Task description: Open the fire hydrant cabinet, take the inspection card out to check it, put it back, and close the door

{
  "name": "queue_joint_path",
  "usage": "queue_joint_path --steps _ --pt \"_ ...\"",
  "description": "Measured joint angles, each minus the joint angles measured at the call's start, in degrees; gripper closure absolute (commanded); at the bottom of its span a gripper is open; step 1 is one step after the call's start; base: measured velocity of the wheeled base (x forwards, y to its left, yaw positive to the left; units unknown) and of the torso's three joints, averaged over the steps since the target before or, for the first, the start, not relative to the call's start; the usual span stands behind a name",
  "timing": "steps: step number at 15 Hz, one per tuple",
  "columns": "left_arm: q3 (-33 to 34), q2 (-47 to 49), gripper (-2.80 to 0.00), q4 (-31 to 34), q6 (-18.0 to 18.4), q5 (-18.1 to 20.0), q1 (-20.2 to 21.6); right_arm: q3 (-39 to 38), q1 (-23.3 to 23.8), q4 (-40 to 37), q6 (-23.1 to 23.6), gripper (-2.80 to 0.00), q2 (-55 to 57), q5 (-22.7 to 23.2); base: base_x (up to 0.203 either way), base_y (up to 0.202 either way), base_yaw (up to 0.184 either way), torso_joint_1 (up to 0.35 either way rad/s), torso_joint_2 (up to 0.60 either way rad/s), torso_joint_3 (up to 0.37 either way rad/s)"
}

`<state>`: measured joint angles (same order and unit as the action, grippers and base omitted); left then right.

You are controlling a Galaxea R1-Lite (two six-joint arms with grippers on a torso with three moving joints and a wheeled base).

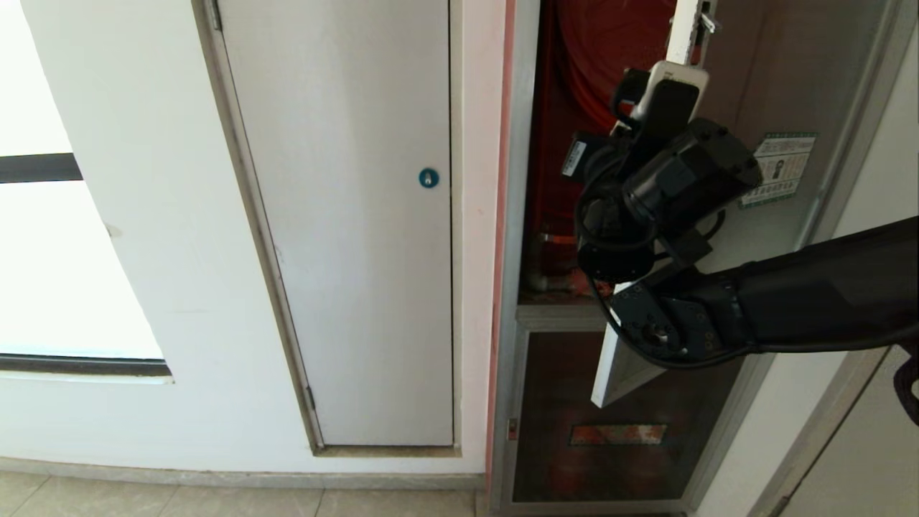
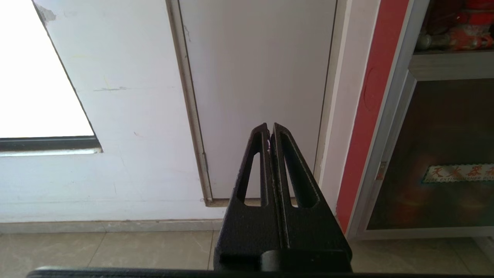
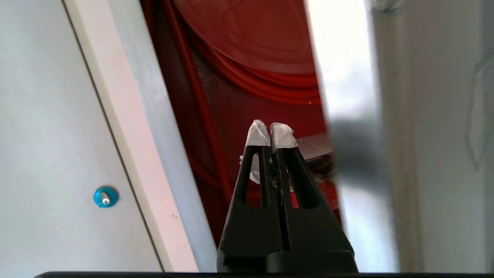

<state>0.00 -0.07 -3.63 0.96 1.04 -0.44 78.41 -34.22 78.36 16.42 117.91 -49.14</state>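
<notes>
The fire hydrant cabinet [image 1: 514, 215] stands open and shows its red interior [image 1: 603, 57] with the red hose reel [image 3: 251, 34]. Its glass door [image 1: 797, 79] is swung out to the right, sticker [image 1: 779, 169] facing me. My right arm [image 1: 668, 187] reaches across the door's free edge [image 3: 349, 116] into the opening. The right gripper [image 3: 270, 134] is shut with nothing between its white-taped tips. Just beyond them lies a flat pale surface, seemingly the inspection card [image 3: 314, 144], partly hidden by the door edge. My left gripper [image 2: 270, 129] hangs low, shut and empty.
Left of the cabinet is a plain white door [image 1: 344, 215] with a blue round lock [image 1: 428, 177]. Below the opening is a smaller dark glass door with an orange label [image 1: 617, 434]. A bright window [image 1: 43, 273] is at far left, over a tiled floor [image 2: 115, 251].
</notes>
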Motion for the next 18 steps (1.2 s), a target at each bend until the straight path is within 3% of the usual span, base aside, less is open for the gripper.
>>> queue_joint_path --steps 10,18 --pt "0.00 0.00 0.00 -0.02 0.00 0.01 0.00 -8.61 1.72 -0.06 0.04 0.00 -8.27 -0.01 0.000 0.000 0.000 0.000 0.00 0.000" --pt "0.00 0.00 0.00 -0.02 0.00 0.01 0.00 -24.75 1.72 0.72 -0.02 0.00 -21.82 -1.29 0.000 0.000 0.000 0.000 0.00 0.000"
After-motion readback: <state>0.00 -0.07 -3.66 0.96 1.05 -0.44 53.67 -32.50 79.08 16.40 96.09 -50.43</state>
